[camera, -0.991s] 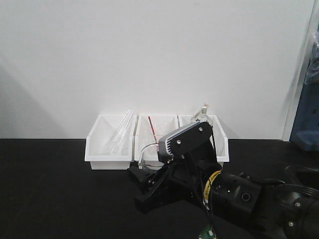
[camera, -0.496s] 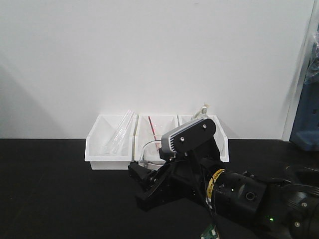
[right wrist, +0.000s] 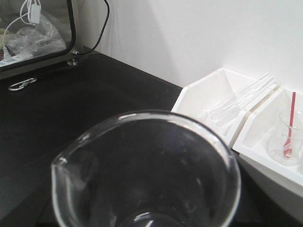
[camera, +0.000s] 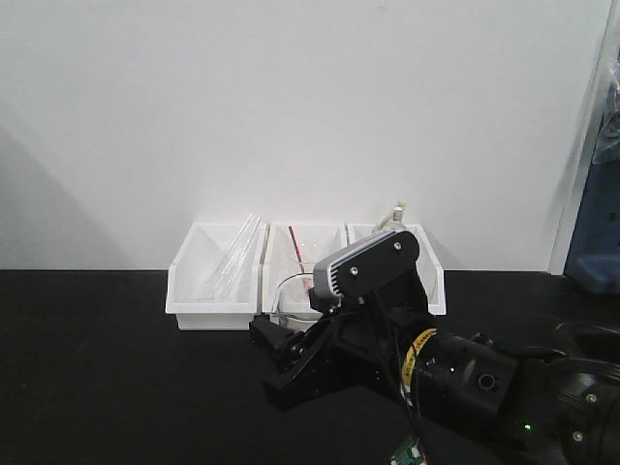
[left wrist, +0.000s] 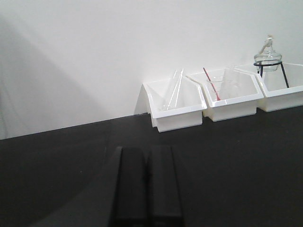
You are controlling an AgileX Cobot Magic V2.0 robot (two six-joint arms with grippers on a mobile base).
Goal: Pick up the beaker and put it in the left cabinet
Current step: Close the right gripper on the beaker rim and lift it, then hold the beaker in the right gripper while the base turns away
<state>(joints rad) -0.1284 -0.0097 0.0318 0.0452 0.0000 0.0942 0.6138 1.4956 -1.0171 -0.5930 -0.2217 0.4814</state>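
Right wrist view, beaker (right wrist: pixel 147 179) rim filling foreground, right tool (camera: pixel 279 339) pinching it, left tool (left wrist: pixel 147 184) pressed together

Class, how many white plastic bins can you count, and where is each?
3, side by side along the wall: left bin with clear tubes, middle bin with a red-rod beaker, right bin with a flask. None seems hidden.

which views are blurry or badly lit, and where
Right wrist view: the beaker fills the foreground, soft and out of focus; the bins behind are sharper. Left wrist view: the left end effector is a dark blur, with a grey shadow on the wall at left. Front view: hazy, washed out.
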